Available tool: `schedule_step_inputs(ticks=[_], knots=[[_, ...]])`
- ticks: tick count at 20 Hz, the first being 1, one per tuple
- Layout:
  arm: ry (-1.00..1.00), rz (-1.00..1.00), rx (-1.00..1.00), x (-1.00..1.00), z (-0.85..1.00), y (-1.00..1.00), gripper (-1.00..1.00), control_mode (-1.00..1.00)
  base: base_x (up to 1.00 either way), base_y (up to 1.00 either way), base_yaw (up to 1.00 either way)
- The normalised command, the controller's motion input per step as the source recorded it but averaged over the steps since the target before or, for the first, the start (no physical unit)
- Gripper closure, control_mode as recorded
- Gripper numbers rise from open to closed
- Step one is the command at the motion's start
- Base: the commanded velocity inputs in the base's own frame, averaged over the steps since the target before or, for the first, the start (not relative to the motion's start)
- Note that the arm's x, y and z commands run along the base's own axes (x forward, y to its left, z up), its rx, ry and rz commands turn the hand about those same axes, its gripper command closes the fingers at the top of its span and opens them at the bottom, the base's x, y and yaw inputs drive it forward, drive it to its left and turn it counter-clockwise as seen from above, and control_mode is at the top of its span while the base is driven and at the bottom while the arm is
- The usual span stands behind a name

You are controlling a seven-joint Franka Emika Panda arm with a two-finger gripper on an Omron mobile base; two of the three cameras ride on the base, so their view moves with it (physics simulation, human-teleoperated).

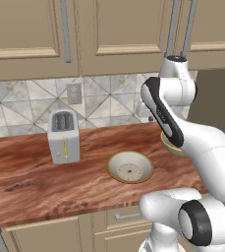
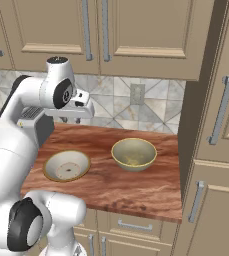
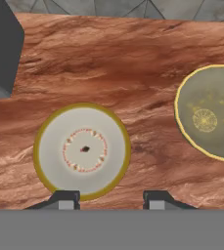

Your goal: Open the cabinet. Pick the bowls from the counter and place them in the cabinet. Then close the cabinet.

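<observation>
The cabinet [image 2: 146, 30] above the counter [image 2: 131, 187] has both doors shut, its grey bar handles [image 2: 105, 30] side by side. The wide shallow bowl [image 2: 67, 165] with a cream inside sits on the counter left of the deep rounded bowl [image 2: 133, 153]. My gripper [image 2: 74, 120] hangs open above the counter, over the right part of the shallow bowl and pointing down. In the hand view the shallow bowl [image 3: 82, 150] lies just ahead of the left fingertip [image 3: 64, 199], and the deep bowl [image 3: 209, 112] is at the right edge. Nothing is between the fingers. The arm partly hides the deep bowl [image 1: 169, 145] in the left base view.
A silver toaster [image 1: 64, 137] stands on the counter [image 1: 30, 177] to the left of the shallow bowl [image 1: 130, 167]. A tall beige cabinet [image 2: 221, 110] closes off the counter's right end. A tiled wall with an outlet [image 2: 137, 92] runs behind.
</observation>
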Motion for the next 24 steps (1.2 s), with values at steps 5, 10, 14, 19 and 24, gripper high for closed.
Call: schedule_step_inputs(ticks=[5, 10, 14, 19, 24], knots=[[-0.07, 0.00, 0.00, -0.36, 0.00, 0.00, -1.00, -1.00, 0.00, 0.00, 0.00], [-0.27, 0.00, 0.00, -0.73, 0.06, 0.00, -1.00, -1.00, 0.00, 0.00, 0.00], [-0.32, 0.00, 0.00, -0.48, 0.23, 0.00, -1.00, -1.00, 0.00, 0.00, 0.00], [-0.29, 0.05, -0.04, -0.25, 0.47, 0.00, -1.00, -1.00, 0.00, 0.00, 0.00], [-0.27, 0.00, -0.04, -0.14, 0.57, -0.02, -1.00, -1.00, 0.00, 0.00, 0.00]])
